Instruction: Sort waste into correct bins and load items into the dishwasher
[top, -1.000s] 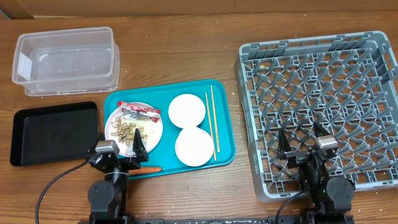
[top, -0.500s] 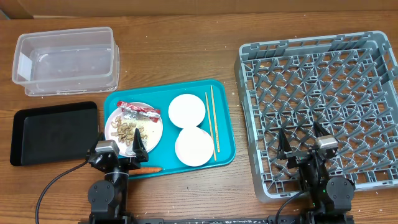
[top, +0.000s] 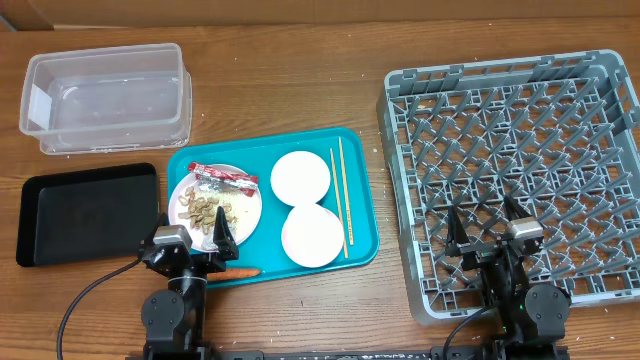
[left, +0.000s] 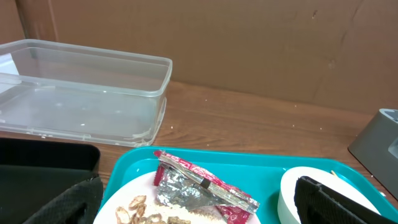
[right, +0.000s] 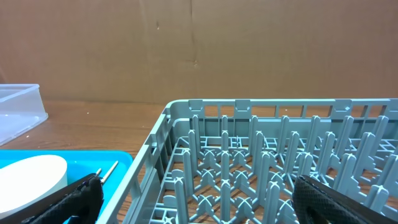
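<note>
Chopsticks (top: 341, 195): on tray (top: 358, 250), right of bowls (top: 300, 177); long axis near-to-far
Wrapper (top: 222, 177): on plate (top: 250, 212); lying crosswise
Left end effector (top: 190, 224): open; empty
Right end effector (top: 480, 214): open; over rack (top: 500, 130)

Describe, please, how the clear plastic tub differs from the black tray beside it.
The clear tub is see-through with tall walls; the black tray is opaque and shallow. The clear tub lies farther back on the table; the black tray sits in front of it. Both are rectangular with rounded corners, and neither holds waste yet.
</note>
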